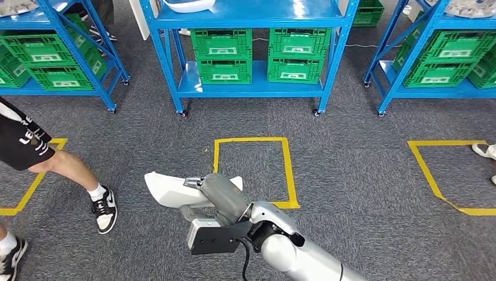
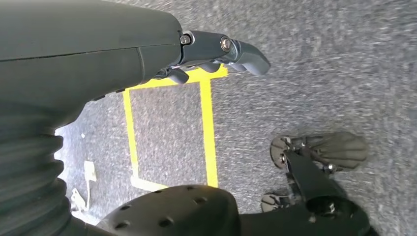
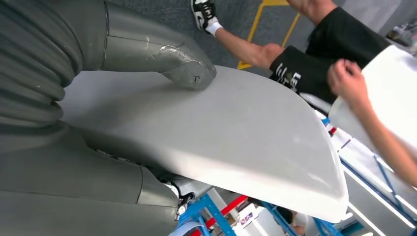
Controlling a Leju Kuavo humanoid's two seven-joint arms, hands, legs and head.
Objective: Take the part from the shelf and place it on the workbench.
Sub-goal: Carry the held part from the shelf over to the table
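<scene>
- My right hand (image 1: 219,199) is clamped on the white part (image 1: 169,190). In the right wrist view the thumb (image 3: 189,73) presses flat on the part's underside, and the fingers lie over the top of the panel.
- The part is a curved white panel. It sticks out past my right hand toward my left side and hangs in the air above the grey carpet (image 1: 351,158), touching nothing else.
- Ahead of the right hand is a yellow tape square (image 1: 251,170) on the floor. Its near edge lies just past my wrist.
- Further ahead stands a blue shelf (image 1: 251,17) with green crates (image 1: 257,55) on its lower level and another white part (image 1: 187,6) on the top level. More blue racks with green crates stand on either side.
- A person's leg (image 1: 64,167) in a black-and-white sneaker (image 1: 105,211) stands beyond the free end of the part, close to it but not touching.
- The right wrist view also shows a person's hand (image 3: 346,81) beyond the far edge of the part. I can't tell whether it touches anything.
- My left hand (image 2: 216,51) hangs over the carpet and a yellow tape outline (image 2: 206,128). Its fingers are open with nothing in them.
</scene>
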